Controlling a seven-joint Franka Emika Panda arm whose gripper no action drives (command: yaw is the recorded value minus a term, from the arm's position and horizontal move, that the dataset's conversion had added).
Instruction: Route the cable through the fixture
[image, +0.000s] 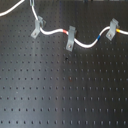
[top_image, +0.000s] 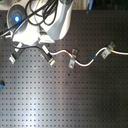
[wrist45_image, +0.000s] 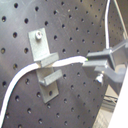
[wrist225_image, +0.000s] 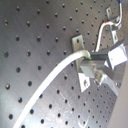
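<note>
Hand (wrist45_image: 89, 61) clenched on cable (wrist45_image: 30, 72) beside fixture (wrist45_image: 44, 60); hand absent in first exterior view.

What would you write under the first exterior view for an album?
A white cable snakes through three slanted grey clips on a black perforated board.

You see the white cable (image: 87, 43) snaking along the counter's far edge, threaded through three slanted grey clips; the fixture (image: 37, 27) at its end holds it, red band beside the middle clip.
</note>
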